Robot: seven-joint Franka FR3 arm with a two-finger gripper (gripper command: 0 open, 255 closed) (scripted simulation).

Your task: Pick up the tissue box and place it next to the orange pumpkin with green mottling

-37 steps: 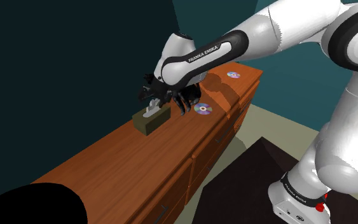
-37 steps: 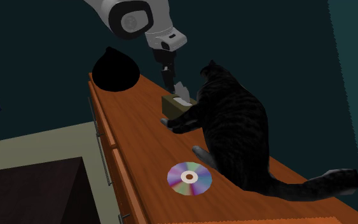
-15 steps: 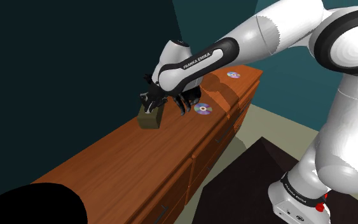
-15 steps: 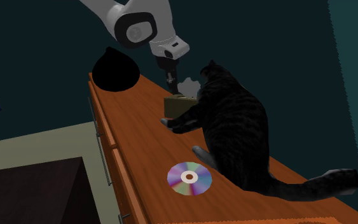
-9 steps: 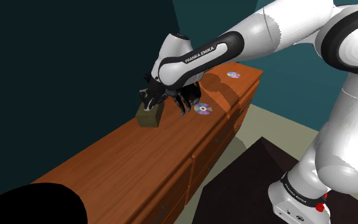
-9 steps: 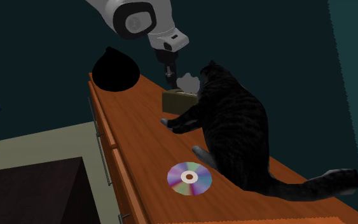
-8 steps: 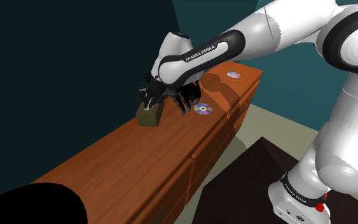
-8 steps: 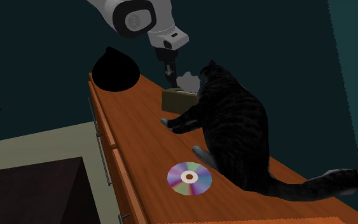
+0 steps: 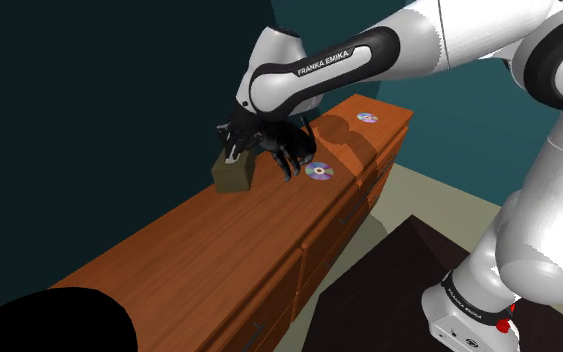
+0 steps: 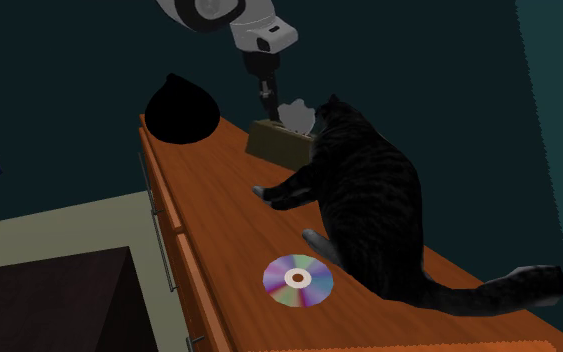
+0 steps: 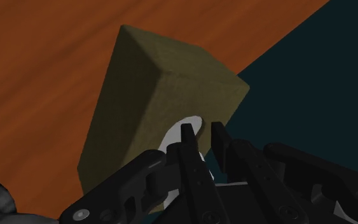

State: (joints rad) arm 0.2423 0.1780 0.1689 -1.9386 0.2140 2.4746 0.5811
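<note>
My tool (image 11: 201,130) is clamped on the box's white tissue (image 11: 173,137). The box is probably light and crushable, and it hangs tilted, so a mid-body hold looks safer.

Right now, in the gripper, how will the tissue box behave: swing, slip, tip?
Probably light: the tissue box hangs tilted from the gripper, clamped at its top, at the white tissue. That off-centre hold may let it swing. If the fingers pinch mostly tissue, which is floppy, it could pull out; go slowly near the cat.
</note>
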